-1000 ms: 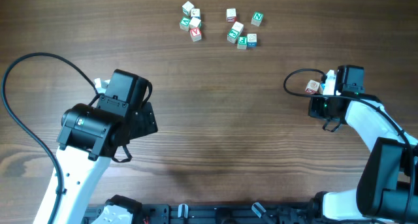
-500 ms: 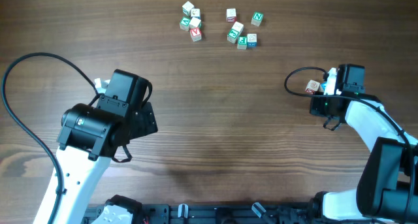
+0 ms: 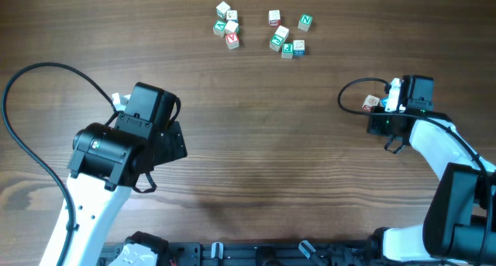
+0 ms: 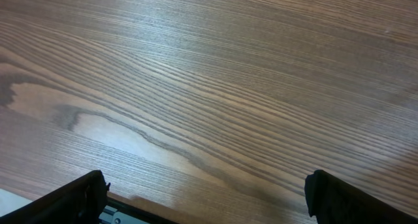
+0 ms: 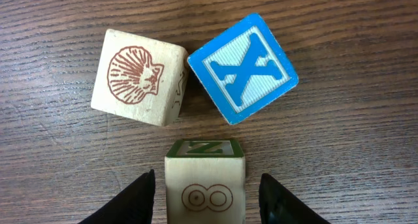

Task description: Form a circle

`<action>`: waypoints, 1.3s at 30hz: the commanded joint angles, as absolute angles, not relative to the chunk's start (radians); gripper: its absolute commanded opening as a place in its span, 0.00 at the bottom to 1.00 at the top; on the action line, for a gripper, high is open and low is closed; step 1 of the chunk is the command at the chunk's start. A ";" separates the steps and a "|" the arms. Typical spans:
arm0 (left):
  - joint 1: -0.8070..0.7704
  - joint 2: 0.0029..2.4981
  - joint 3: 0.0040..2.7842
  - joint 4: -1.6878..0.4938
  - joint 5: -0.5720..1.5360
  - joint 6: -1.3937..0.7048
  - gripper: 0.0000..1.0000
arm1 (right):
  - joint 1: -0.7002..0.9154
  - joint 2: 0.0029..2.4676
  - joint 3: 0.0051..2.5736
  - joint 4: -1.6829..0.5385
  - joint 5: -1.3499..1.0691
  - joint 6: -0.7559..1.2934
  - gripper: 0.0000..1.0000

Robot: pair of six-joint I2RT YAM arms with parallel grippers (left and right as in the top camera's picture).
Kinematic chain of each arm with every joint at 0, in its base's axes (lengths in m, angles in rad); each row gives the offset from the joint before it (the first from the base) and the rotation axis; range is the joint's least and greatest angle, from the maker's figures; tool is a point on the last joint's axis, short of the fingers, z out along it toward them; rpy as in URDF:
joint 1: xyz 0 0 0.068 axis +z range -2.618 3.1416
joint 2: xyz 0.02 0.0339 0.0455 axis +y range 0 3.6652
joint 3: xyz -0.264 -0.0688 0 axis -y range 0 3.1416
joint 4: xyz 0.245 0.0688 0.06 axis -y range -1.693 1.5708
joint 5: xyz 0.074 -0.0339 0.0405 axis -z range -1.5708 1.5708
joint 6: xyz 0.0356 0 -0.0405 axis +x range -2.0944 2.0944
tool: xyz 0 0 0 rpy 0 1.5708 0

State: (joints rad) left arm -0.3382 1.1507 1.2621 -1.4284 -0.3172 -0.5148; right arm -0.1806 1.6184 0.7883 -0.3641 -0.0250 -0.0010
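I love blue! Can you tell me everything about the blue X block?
The blue X block is a cube whose top face is pale blue, with a darker blue X and border. It lies flat on the wooden table, turned cornerwise. One corner touches the shell block, and a gap parts it from the Z block. Nothing grips it.

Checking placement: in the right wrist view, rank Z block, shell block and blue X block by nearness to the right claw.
1. Z block, between fingers of the right claw.
2. Shell block, upper left, and blue X block, upper right: too close to call.
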 commanded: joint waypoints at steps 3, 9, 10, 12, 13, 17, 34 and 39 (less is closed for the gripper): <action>-0.331 1.141 1.259 -1.426 -0.330 -0.532 1.00 | -0.184 1.634 0.778 -0.371 -0.046 0.004 0.52; -0.331 1.141 1.259 -1.426 -0.330 -0.532 1.00 | -0.184 1.634 0.778 -0.409 -0.057 0.004 0.33; -0.331 1.141 1.259 -1.426 -0.330 -0.532 1.00 | -0.184 1.634 0.778 -0.408 -0.060 0.004 0.31; -0.331 1.141 1.259 -1.426 -0.330 -0.532 1.00 | -0.184 1.634 0.778 -0.408 -0.060 0.004 0.29; -0.331 1.141 1.259 -1.426 -0.330 -0.532 1.00 | -0.184 1.634 0.778 -0.408 -0.060 0.003 0.29; -0.331 1.141 1.259 -1.426 -0.330 -0.532 1.00 | -0.184 1.634 0.778 -0.407 -0.044 0.001 0.29; -0.331 1.141 1.259 -1.426 -0.330 -0.532 1.00 | -0.185 1.634 0.778 -0.364 -0.021 0.000 0.40; -0.331 1.141 1.259 -1.426 -0.330 -0.532 1.00 | -0.184 1.634 0.778 -0.365 -0.022 0.001 0.57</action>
State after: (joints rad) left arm -0.3382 1.1507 1.2621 -1.4284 -0.3172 -0.5148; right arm -0.1806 1.6188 0.7876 -0.3679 -0.0319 -0.0013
